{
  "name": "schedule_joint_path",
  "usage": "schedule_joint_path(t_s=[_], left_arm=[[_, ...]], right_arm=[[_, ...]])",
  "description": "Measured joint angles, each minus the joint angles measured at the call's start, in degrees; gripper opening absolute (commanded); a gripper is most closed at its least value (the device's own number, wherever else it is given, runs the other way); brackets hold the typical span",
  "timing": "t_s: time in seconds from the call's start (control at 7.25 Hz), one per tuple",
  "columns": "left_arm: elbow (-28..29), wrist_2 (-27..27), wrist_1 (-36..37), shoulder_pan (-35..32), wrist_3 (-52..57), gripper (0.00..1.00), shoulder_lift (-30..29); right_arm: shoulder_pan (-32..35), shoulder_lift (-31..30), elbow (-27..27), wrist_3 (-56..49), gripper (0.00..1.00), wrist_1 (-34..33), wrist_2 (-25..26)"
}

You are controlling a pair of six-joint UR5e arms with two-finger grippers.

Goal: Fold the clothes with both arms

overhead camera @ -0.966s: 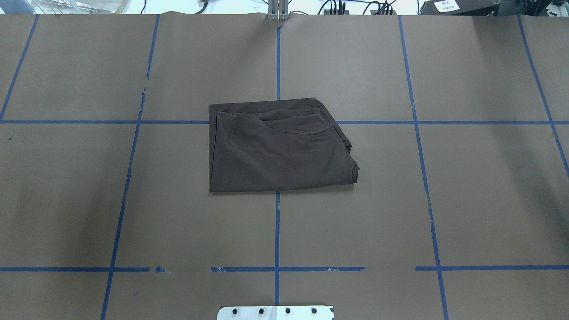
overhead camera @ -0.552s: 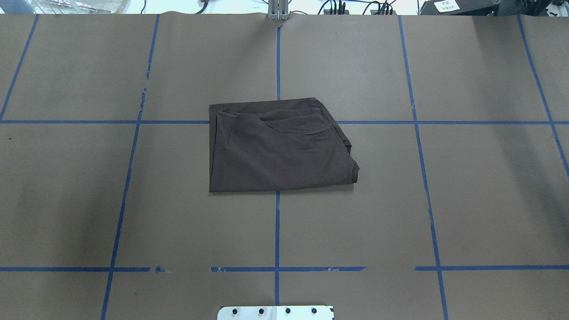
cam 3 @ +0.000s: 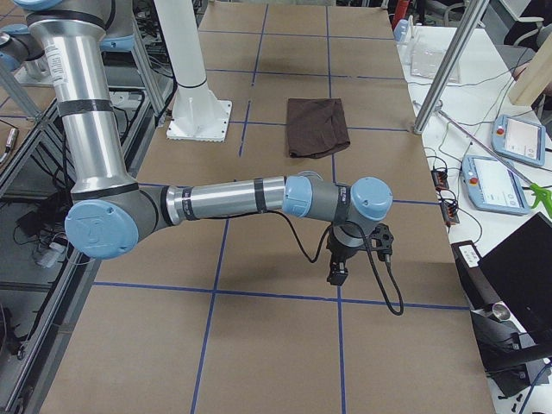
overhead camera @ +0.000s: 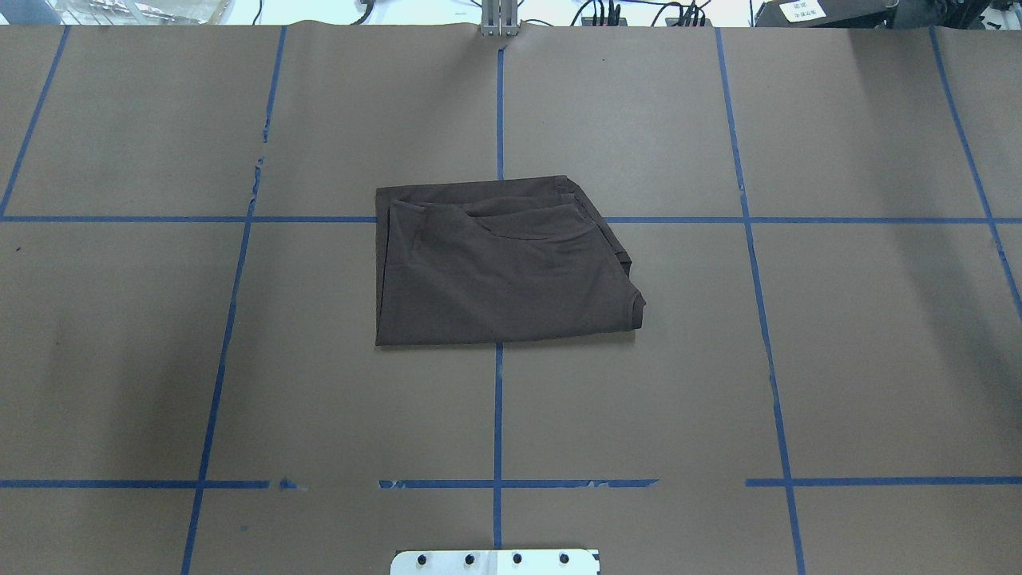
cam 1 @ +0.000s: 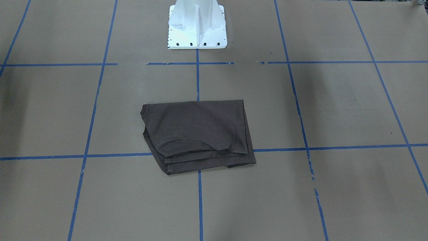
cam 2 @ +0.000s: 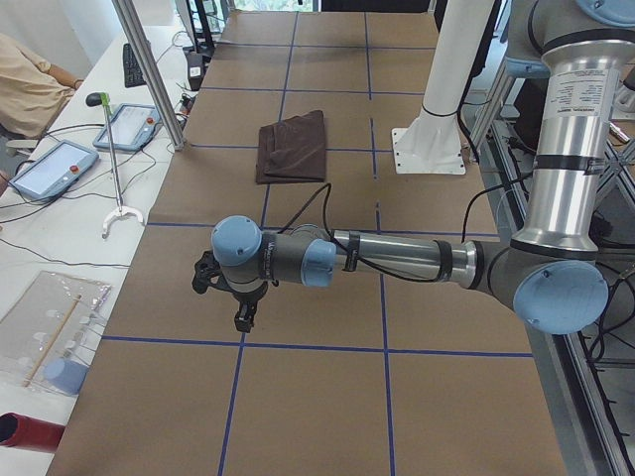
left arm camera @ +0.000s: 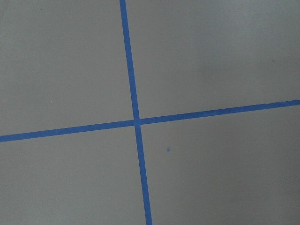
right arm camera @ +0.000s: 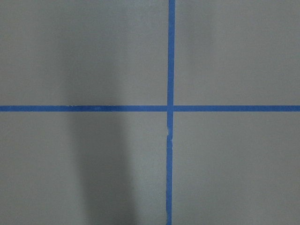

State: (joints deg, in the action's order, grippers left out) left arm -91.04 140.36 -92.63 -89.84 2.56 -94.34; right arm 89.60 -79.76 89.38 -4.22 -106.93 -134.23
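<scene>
The dark brown T-shirt (overhead camera: 503,271) lies folded into a compact rectangle at the middle of the table, collar edge toward the top in the overhead view; it also shows as T-shirt (cam 1: 197,134), T-shirt (cam 2: 293,146) and T-shirt (cam 3: 317,126). Both arms are stretched out on either side of the shirt, well away from it. The left gripper (cam 2: 243,315) hangs over bare paper, and so does the right gripper (cam 3: 336,274). Neither touches the cloth, and both are open. Both wrist views hold only paper and tape.
Brown paper with a blue tape grid (overhead camera: 498,415) covers the table. The white pedestal base (cam 1: 197,26) stands at the robot's side. On a side bench lie teach pendants (cam 2: 55,167) and cables, with a seated person (cam 2: 30,74) beside them.
</scene>
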Motion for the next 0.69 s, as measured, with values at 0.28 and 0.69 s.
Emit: schedule_joint_path(t_s=[0.28, 0.69], left_arm=[[-0.2, 0.0, -0.1, 0.0, 0.1, 1.0, -0.4], [-0.7, 0.0, -0.1, 0.0, 0.0, 1.0, 0.1]], right_arm=[[0.0, 0.0, 0.0, 0.2, 1.0, 0.7, -0.2], [0.1, 0.1, 0.7, 0.3, 1.0, 0.8, -1.5]])
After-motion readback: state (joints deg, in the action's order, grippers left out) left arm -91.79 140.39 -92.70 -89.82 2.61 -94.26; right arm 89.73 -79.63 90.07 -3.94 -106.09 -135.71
